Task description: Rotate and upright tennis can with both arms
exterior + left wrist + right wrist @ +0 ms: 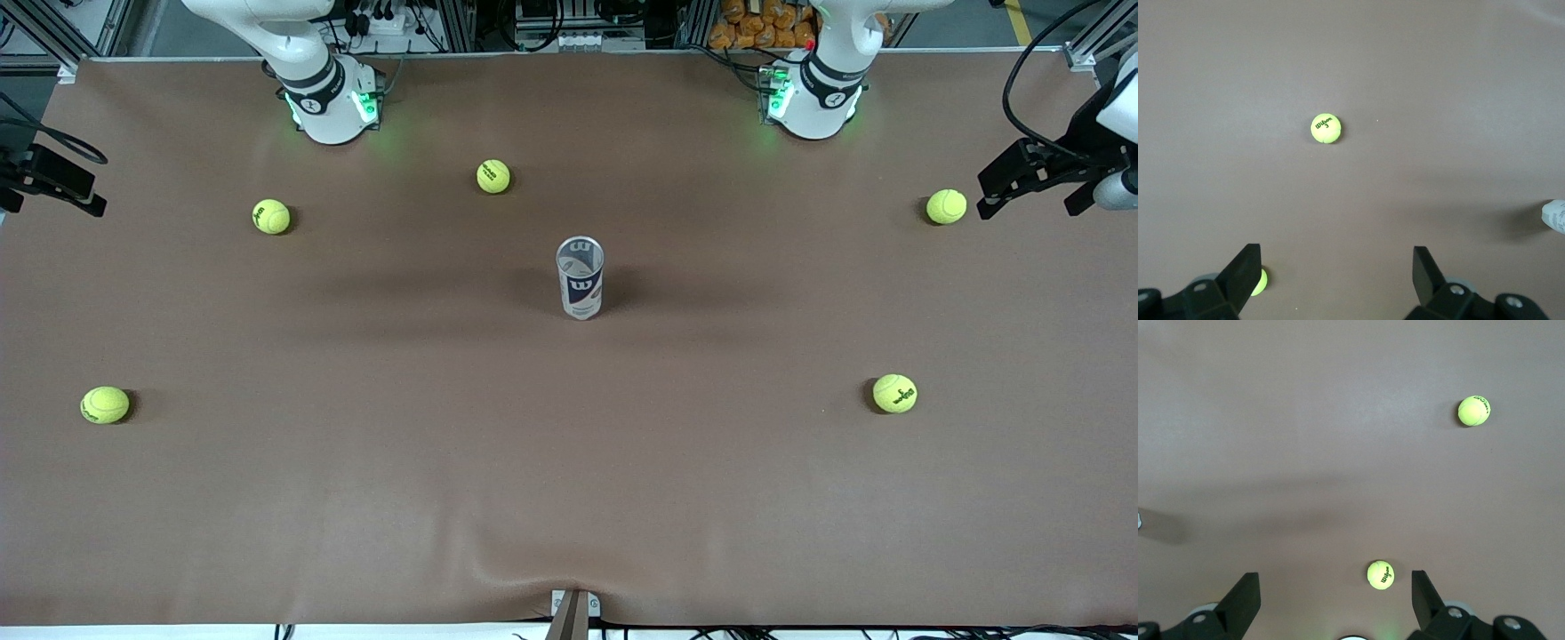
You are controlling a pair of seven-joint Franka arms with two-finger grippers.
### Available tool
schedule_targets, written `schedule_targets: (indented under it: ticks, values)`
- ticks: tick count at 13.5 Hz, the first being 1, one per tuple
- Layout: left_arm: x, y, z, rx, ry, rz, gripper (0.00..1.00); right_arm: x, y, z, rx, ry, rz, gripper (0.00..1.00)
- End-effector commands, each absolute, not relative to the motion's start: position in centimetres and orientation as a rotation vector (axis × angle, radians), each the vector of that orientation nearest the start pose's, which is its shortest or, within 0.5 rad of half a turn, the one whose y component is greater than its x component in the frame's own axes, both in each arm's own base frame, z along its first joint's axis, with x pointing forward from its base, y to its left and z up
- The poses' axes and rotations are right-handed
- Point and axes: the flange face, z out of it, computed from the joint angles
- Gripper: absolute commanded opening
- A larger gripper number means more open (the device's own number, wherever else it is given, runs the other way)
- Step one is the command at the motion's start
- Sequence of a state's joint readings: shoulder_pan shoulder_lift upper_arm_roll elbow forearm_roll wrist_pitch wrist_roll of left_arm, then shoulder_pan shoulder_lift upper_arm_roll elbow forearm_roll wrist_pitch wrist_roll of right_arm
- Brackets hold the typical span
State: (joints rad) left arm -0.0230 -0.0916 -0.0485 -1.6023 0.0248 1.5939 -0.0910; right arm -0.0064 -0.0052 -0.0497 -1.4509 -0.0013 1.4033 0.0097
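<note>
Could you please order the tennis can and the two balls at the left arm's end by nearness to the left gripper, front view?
From the left gripper:
1. Ball farther from the camera, at the table's end.
2. Other ball, closer to the camera.
3. Tennis can, upright mid-table.

**Even overhead light, soft shadows, sharp front view**

The brown matte table covering (356, 498) is lit evenly and brightly from above, without glare. The upright clear-plastic tennis can with the navy and white label (580, 277) casts broad, faint shadows toward both ends of the table. Each yellow-green felt tennis ball (894, 393) has a small dark shadow tight beside it. Green lamps at the white arm bases (331, 107) tint the covering nearby. Both wrist views look dimmer and greyer, darkening toward the corners; the black fingers (1245, 267) there show slightly soft edges.
</note>
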Motion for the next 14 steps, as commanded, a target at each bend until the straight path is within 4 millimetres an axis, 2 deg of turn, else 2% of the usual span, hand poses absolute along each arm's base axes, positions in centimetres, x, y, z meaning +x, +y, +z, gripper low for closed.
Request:
schedule_targets:
  ticks: [1,4,14]
  values:
    - [53.22,-1.61,66.27,-3.176,0.042,-0.138,1.0,52.99,-2.79,67.39,-3.124,0.092,0.059,1.0]
    - [53.09,-2.14,66.49,-3.173,0.062,-0.143,1.0,52.99,-2.79,67.39,-3.124,0.09,0.059,1.0]
    - [53.13,-1.98,66.12,-3.175,0.011,-0.123,1.0,53.1,-2.71,67.23,-3.124,0.088,0.064,1.0]
